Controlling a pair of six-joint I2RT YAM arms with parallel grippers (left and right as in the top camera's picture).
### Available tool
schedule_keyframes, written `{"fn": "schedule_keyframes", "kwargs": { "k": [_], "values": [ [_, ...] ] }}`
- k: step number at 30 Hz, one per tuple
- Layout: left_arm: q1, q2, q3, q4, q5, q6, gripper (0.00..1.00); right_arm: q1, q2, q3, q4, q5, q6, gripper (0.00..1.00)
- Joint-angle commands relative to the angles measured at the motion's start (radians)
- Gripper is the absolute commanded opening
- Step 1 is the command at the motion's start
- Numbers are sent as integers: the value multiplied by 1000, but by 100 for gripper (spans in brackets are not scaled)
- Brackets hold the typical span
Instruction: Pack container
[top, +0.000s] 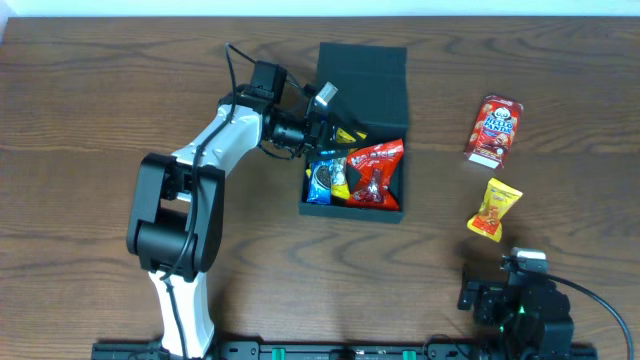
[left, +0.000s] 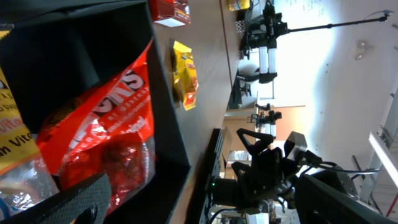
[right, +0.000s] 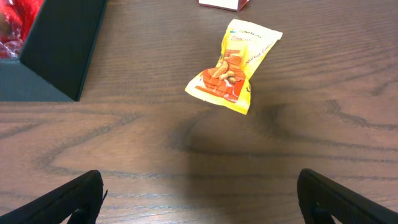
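Observation:
The dark green container (top: 400, 205) stands at the table's middle with its flap lid (top: 362, 68) folded back. A red packet (top: 375, 172), a blue packet (top: 322, 182) and a yellow one (top: 341, 180) lie inside. My left gripper (top: 320, 118) hovers open over the box's left side. In the left wrist view the red packet (left: 106, 134) fills the space beside one fingertip (left: 74, 202), against the container wall (left: 166, 106). At the front right my right gripper (right: 202, 205) stands open over bare wood, nothing between its fingers.
A red snack box (top: 494, 130) and a yellow peanut packet (top: 495, 208) lie on the table right of the container. The yellow packet (right: 233, 65) sits just ahead of my right gripper, the container's corner (right: 56, 50) to its far left.

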Motion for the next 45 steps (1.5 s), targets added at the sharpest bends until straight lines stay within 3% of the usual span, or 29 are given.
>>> {"fn": "schedule_keyframes", "kwargs": {
  "k": [1, 14, 24, 28, 32, 37, 40, 45],
  "values": [
    [7, 44, -2, 0, -27, 0, 95, -10, -5, -3, -5, 1, -8, 99],
    [2, 41, -1, 2, -20, 0, 95, -10, -5, -3, -5, 1, -8, 99],
    [-47, -274, 6, -6, -229, -38, 95, -10, -5, -3, -5, 1, -8, 99],
    [-105, -428, 8, -74, -438, -69, 95, -10, -5, -3, -5, 1, -8, 99],
    [-206, -538, 8, -240, -937, -119, 95, -10, -5, -3, -5, 1, -8, 99],
    [-317, -623, 3, -441, -1378, -124, 95, -10, -5, -3, -5, 1, -8, 99],
    [-335, -687, -45, -487, -1455, -123, 95, -10, -5, -3, -5, 1, -8, 99],
    [-282, -914, -292, -423, -1409, -159, 95, -10, -5, -3, -5, 1, -8, 99]
  ]
}}
